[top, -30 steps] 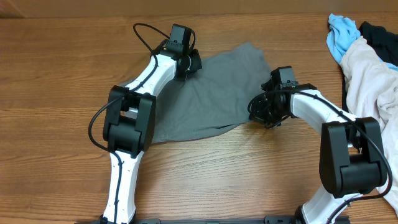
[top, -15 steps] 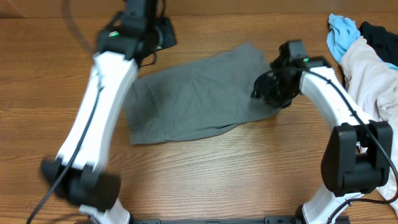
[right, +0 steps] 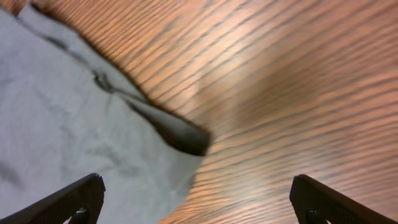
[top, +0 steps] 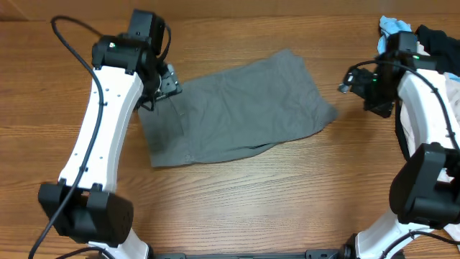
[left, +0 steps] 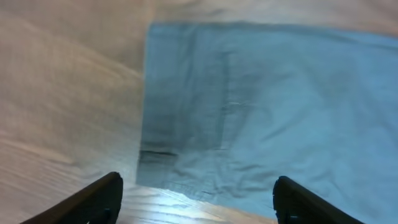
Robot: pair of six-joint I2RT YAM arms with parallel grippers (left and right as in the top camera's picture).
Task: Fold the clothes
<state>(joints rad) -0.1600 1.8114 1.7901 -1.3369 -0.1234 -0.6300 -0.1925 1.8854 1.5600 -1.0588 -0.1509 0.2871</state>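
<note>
Across the middle of a brown wood-grain table (top: 237,194), seen from overhead, a pair of medium-gray cotton shorts (top: 237,108) lies spread flat, its long side running left to right and tilted up toward the right. The left gripper (top: 164,83), on a white arm with black joints, hangs at the upper left corner of the shorts, well above the cloth and not touching it. The right gripper (top: 352,78) is over bare wood, off to the right of the shorts and apart from them. At the far right edge lies a whitish-pink crumpled garment (top: 431,93), with a small light-blue cloth (top: 394,27) and a dark black fabric (top: 440,37) just beyond it.

From the left wrist camera, blurred, the left gripper (left: 196,202) shows its two black fingertips (left: 99,199) spread wide at the lower corners, with nothing clamped between them. The shorts (left: 286,106) fill the upper right, with a straight left edge, a stitched vertical seam and a short dark slit near the lower left corner. Pale wood (left: 62,93) shows on the left.

From the right wrist camera, the right gripper (right: 202,205) likewise has its fingertips (right: 68,202) standing far apart and gripping nothing. A pointed, shadowed corner of the shorts (right: 74,118) reaches in from the left over the striped wood (right: 298,93).
</note>
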